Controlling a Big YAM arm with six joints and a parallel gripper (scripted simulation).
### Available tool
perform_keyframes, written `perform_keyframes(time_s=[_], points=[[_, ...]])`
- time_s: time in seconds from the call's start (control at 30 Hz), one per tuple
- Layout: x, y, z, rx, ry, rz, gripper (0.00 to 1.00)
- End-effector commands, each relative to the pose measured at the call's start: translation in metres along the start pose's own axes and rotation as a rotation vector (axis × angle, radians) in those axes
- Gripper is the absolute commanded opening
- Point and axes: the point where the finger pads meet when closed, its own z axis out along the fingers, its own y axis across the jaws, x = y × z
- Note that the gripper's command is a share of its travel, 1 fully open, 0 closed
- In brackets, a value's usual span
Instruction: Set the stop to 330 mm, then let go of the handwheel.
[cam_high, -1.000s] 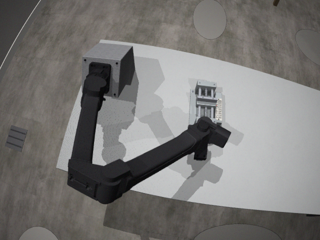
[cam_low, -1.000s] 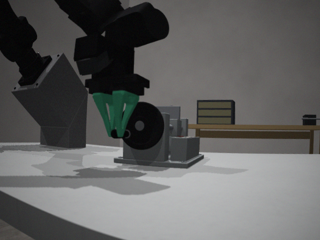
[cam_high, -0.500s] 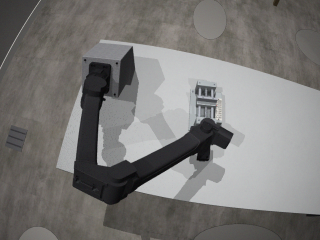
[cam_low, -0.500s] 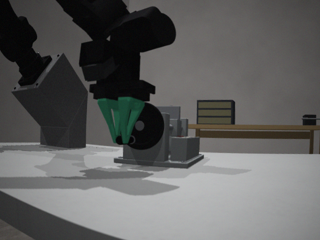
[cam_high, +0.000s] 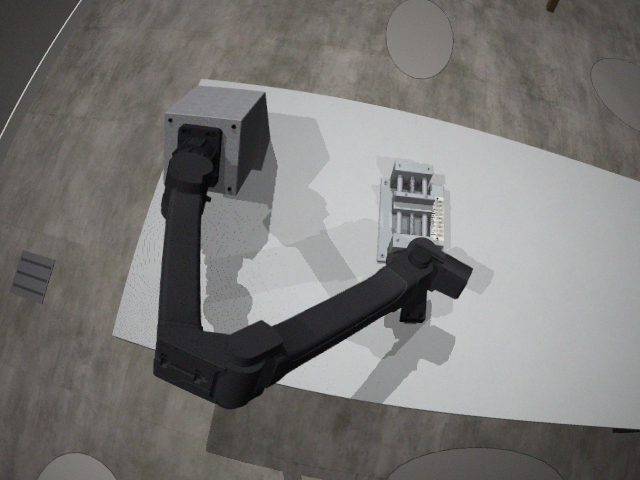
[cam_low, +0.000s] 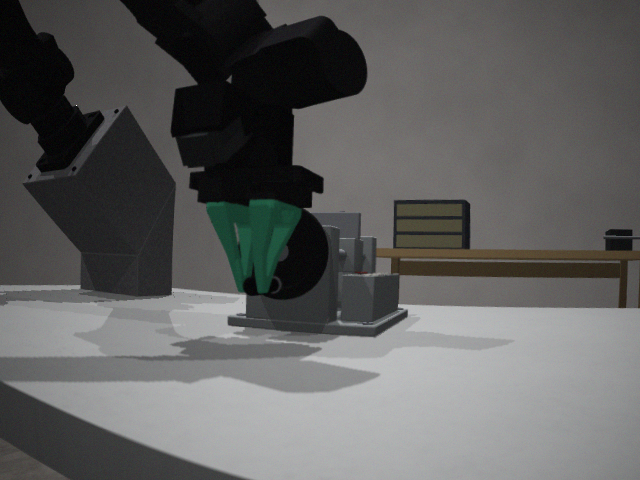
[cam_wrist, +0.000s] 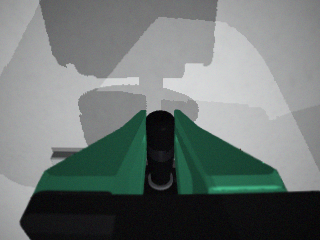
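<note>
My gripper is shut on the black crank handle of the handwheel. The black handwheel stands upright at the near end of the grey stop fixture, with its handle low on the wheel's face. In the top view the arm covers the handwheel. The fixture's base plate lies flat on the table. The stop carriage sits across the rods, around the middle of their length. A pale scale runs along the right side, with a small red mark near the carriage; its numbers are too small to read.
The arm's grey pedestal stands on the table, left of the fixture. The forearm reaches over the white table to the fixture's near end. A wooden bench with a drawer cabinet stands in the background.
</note>
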Motion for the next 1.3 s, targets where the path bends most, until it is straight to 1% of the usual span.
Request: perform_keyframes(time_s=[0.0,0.13,0.3,0.37,0.47,0.57,0.73,0.83,0.9,1.0,1.03,1.07,1.27], points=[[0.0,0.011,0.013,0.017,0.006,0.017,0.06],[-0.001,0.016,0.013,0.01,0.002,0.026,0.06],[0.0,0.018,0.011,0.016,0.004,0.017,0.06],[0.004,0.027,0.003,0.0,0.004,0.006,0.06],[0.004,0.028,0.003,0.0,0.005,0.009,0.06],[0.009,0.038,-0.007,-0.016,0.004,-0.004,0.06],[0.003,0.038,0.0,-0.01,0.001,0.015,0.06],[0.007,0.039,-0.006,-0.01,0.004,0.001,0.06],[0.009,0.043,-0.011,-0.018,0.004,-0.005,0.06],[0.009,0.044,-0.012,-0.018,0.004,-0.005,0.06],[0.008,0.048,-0.013,-0.028,0.0,0.009,0.06],[0.009,0.047,-0.014,-0.019,0.003,-0.005,0.06],[0.008,0.052,-0.017,-0.027,0.0,0.001,0.06]])
